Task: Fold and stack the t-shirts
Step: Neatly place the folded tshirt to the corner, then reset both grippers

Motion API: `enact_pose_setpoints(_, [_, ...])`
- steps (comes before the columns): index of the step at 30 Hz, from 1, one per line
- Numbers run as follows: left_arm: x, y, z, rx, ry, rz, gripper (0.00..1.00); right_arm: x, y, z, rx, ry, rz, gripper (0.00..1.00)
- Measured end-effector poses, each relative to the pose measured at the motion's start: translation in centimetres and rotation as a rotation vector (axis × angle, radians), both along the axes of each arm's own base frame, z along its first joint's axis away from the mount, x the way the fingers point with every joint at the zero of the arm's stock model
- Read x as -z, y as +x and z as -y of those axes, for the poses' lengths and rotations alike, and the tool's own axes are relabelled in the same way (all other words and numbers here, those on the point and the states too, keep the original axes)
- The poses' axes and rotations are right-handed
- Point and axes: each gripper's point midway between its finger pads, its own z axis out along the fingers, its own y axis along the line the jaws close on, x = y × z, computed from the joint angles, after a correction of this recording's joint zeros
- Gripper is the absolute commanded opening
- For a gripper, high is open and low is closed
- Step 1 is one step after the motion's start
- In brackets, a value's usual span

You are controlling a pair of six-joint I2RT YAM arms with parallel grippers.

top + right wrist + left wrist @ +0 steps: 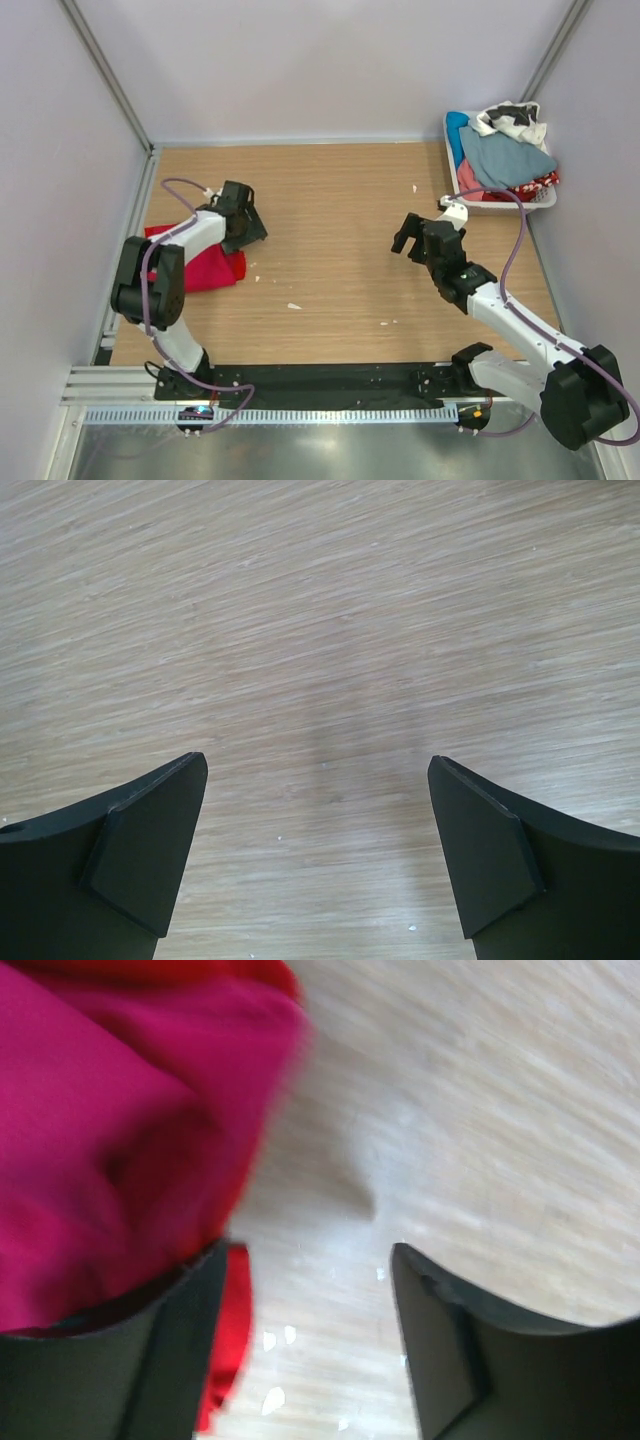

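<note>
Two t-shirts lie in a pile at the table's left edge. The raspberry-crimson t-shirt (203, 270) lies on top, and the scarlet red t-shirt (237, 264) shows under it at the edges. In the left wrist view the crimson cloth (110, 1130) fills the upper left, with a strip of scarlet cloth (232, 1340) beside my left finger. My left gripper (247, 226) (308, 1252) is open and empty, just right of the pile over bare wood. My right gripper (412, 236) (318, 762) is open and empty over bare wood at mid-table.
A white basket (503, 202) at the back right holds several garments, among them a blue-grey one (505, 158). Small white crumbs (293, 306) dot the wooden table. Grey walls close in the left, back and right sides.
</note>
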Motion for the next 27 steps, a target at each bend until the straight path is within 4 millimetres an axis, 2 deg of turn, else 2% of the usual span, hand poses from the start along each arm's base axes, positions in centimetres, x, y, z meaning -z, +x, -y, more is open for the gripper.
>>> enact_pose_setpoints(1, [-0.5,-0.5,0.2,0.017,0.002,0.012,0.81,0.1,0.0,0.0,0.0,-0.002,-0.003,1.0])
enact_pose_setpoints(2, [-1.0,-1.1,0.7,0.04,0.003,0.024,0.99,0.1,-0.1,0.0,0.0,-0.003,-0.006,1.0])
enact_pose_setpoints(4, [-3.2,-2.6,2.8,0.123,0.014,0.095,1.0,0.2,-0.2,0.1,-0.001,-0.007,-0.011,1.0])
enact_pose_setpoints(8, [-9.2,-5.9,8.4,0.307,-0.018,0.341,1.0,-0.3,-0.4,0.1,-0.01,-0.002,0.008,1.0])
enact_pose_setpoints(9, [-10.4,-6.8,9.2,0.338,-0.04,0.399,1.0,-0.5,-0.5,0.2,-0.011,0.003,0.025,1.0])
enact_pose_setpoints(11, [-11.9,-7.8,9.1,0.349,-0.064,0.49,1.0,-0.5,-0.9,0.4,-0.012,0.014,0.066,1.0])
enact_pose_setpoints(14, [-11.3,-8.9,6.9,0.317,-0.045,0.555,1.0,1.2,-1.9,0.9,-0.013,0.014,0.078,1.0])
enact_pose_setpoints(17, [-9.3,-9.9,5.3,0.328,0.0,0.588,1.0,3.1,-2.7,1.2,-0.016,-0.002,0.042,1.0])
enact_pose_setpoints(19, [-7.6,-10.6,4.5,0.35,0.042,0.578,1.0,3.3,-2.8,1.3,-0.016,-0.004,0.039,1.0])
enact_pose_setpoints(21, [-6.8,-10.9,4.2,0.368,0.067,0.561,1.0,3.2,-2.7,1.3,-0.015,0.001,0.05,1.0])
enact_pose_setpoints(27, [-7.4,-10.5,4.3,0.393,0.079,0.595,1.0,3.0,-3.4,1.6,-0.012,0.022,0.096,1.0])
